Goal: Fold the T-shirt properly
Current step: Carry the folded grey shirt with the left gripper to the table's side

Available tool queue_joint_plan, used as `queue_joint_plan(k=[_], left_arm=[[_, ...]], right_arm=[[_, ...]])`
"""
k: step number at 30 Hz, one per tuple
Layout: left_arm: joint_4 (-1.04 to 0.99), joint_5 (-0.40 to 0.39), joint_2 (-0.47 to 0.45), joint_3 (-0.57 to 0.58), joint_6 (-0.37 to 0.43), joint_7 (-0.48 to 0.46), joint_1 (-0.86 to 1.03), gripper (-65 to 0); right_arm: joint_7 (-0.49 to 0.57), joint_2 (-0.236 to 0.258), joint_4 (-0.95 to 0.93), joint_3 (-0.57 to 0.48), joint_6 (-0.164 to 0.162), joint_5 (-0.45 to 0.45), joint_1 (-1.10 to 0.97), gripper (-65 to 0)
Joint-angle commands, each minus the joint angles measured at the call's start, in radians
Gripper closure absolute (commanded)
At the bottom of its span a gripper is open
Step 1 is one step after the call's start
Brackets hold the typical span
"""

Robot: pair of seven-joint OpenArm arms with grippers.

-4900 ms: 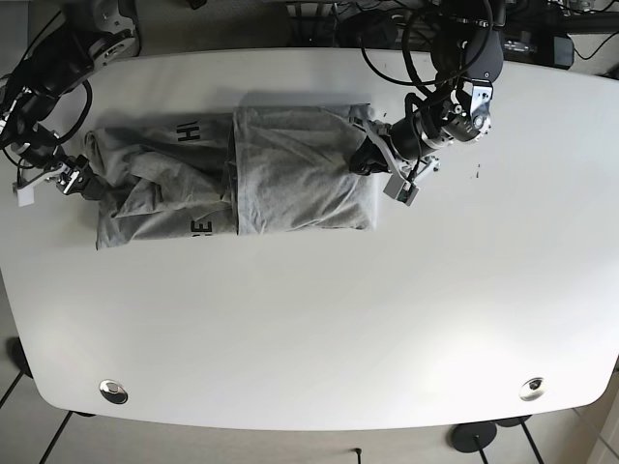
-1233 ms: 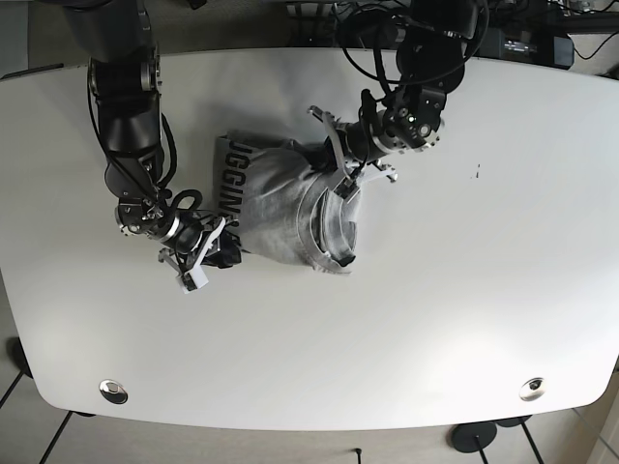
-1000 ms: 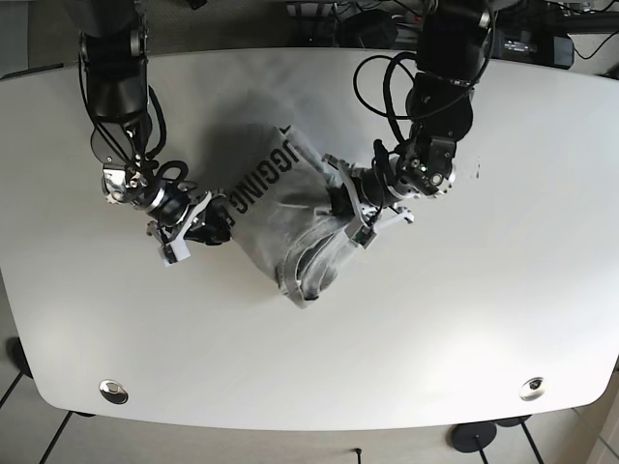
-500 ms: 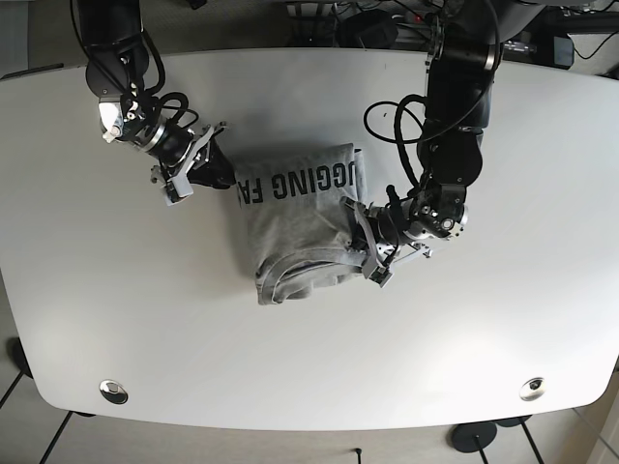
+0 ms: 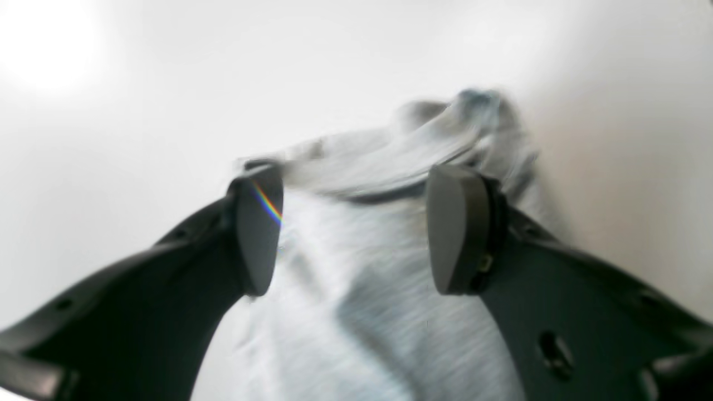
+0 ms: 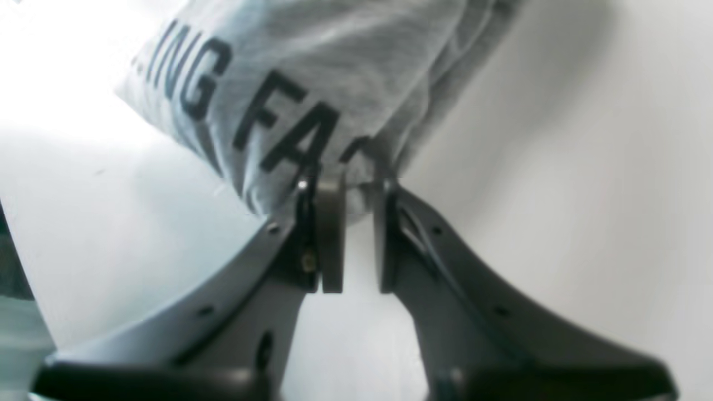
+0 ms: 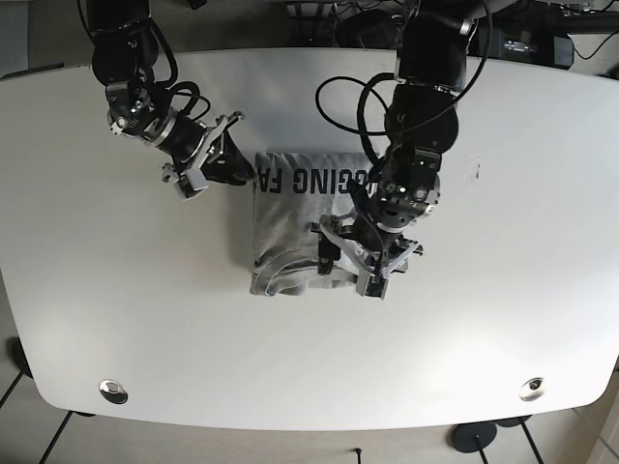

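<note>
The gray T-shirt [image 7: 305, 220] lies folded on the white table [image 7: 503, 290]. The right gripper [image 6: 352, 234] is nearly closed, pinching the shirt's edge beside the black letters. The left gripper [image 5: 352, 234] is wide open (gray cloth sits between its jaws, blurry).
</note>
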Motion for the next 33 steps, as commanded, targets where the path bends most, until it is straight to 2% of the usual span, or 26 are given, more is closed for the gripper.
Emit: queue_joint_plan(k=[1,3,6,8,10,12,13,14,16,18,19,20,22,24,25,28,31,33], left_arm=[[-0.018,-0.008,0.007,0.089,0.069,-0.100,0.004,-38.5],[-0.104,-0.008,0.005,0.180,0.167,-0.195,0.005,-41.1],[-0.213,-0.009,0.002,0.206,0.256,-0.278,0.034,-44.7],[-0.284,-0.009,0.001,0.201,0.261,-0.320,0.060,-45.0],[-0.342,-0.011,-0.041,0.200,0.261,-0.329,0.076,-45.1],[-0.373,-0.014,-0.120,0.200,0.259,-0.324,0.076,-45.3],[-0.371,-0.018,-0.193,0.186,0.249,-0.297,0.076,-45.3],[-0.368,-0.035,-0.234,0.154,0.224,-0.267,0.076,-45.4],[-0.368,-0.113,-0.331,0.011,0.118,-0.205,0.077,-45.3],[-0.369,-0.173,-0.441,-0.147,-0.038,-0.146,0.099,-45.3],[-0.373,-0.179,-0.507,-0.235,-0.138,-0.116,0.111,-45.1],[-0.382,-0.179,-0.550,-0.287,-0.196,-0.103,0.120,-45.1],[-0.472,-0.179,-0.662,-0.385,-0.316,-0.105,0.129,-45.1],[-0.578,-0.179,-0.737,-0.420,-0.405,-0.122,0.122,-45.1],[-0.649,-0.179,-0.802,-0.426,-0.460,-0.165,0.106,-45.0],[-0.778,-0.181,-0.903,-0.428,-0.525,-0.280,0.099,-44.7],[-0.788,-0.184,-0.952,-0.429,-0.532,-0.300,0.099,-44.7],[-0.750,-0.187,-0.960,-0.434,-0.577,-0.300,0.099,-44.7]], right_arm=[[0.027,0.010,0.040,0.007,0.004,0.015,0.007,-7.9],[0.027,0.026,0.052,0.010,0.001,0.021,-0.001,-7.9],[0.019,0.026,0.074,0.068,0.002,0.021,-0.005,-7.9],[-0.025,0.023,0.080,0.121,0.004,0.021,-0.002,-7.9],[-0.058,0.023,0.092,0.164,0.005,0.022,0.001,-7.9],[-0.064,0.023,0.112,0.191,0.005,0.022,0.002,-7.9],[-0.065,0.023,0.129,0.203,0.005,0.022,0.002,-7.9],[-0.065,0.023,0.141,0.208,0.005,0.022,0.001,-7.9],[-0.065,0.023,0.161,0.208,0.005,0.022,0.001,-7.9],[-0.067,0.023,0.190,0.208,0.005,0.022,-0.002,-7.9],[-0.067,0.023,0.221,0.208,0.005,0.021,-0.005,-7.9],[-0.070,0.023,0.241,0.208,0.005,0.018,-0.012,-7.9],[-0.095,0.027,0.273,0.219,0.002,0.013,-0.038,-7.9],[-0.101,0.023,0.287,0.240,0.004,0.013,-0.051,-7.9],[-0.107,0.023,0.291,0.248,0.004,0.013,-0.065,-7.9],[-0.107,0.023,0.291,0.251,0.002,0.016,-0.076,-7.9],[-0.108,0.023,0.291,0.251,-0.002,0.013,-0.076,-7.9],[-0.108,0.020,0.291,0.253,-0.004,0.013,-0.076,-7.9]])
